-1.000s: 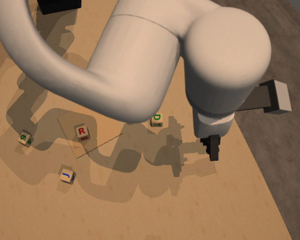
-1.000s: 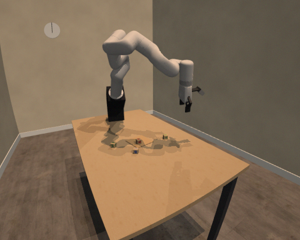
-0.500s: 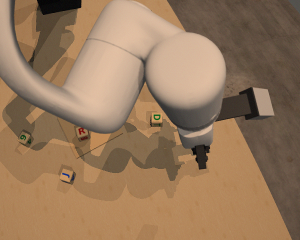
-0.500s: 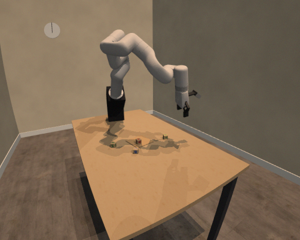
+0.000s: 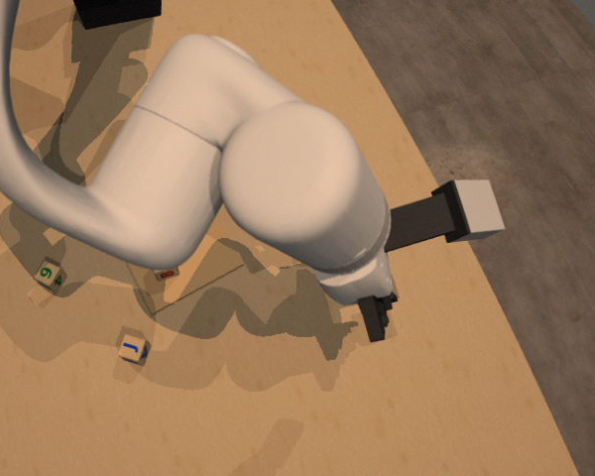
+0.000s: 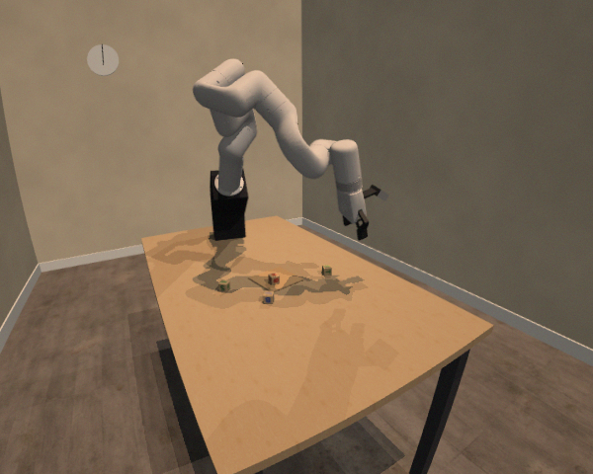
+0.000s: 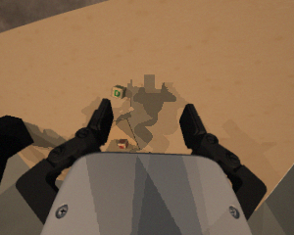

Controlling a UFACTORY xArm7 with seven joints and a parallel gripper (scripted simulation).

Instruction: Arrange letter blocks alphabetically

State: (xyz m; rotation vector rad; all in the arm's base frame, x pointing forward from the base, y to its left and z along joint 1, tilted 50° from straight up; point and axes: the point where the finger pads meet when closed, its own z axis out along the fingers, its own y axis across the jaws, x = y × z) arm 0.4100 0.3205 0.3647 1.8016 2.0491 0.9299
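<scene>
Gripper hangs fully open above the table, holding nothing.

The wooden table carries a thin mat and three blocks directly.

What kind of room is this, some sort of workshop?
Probably a plain test room, not a workshop: bare walls with only a wall clock, a wood floor, and one wooden table carrying the robot arm and a few small lettered blocks.
</scene>
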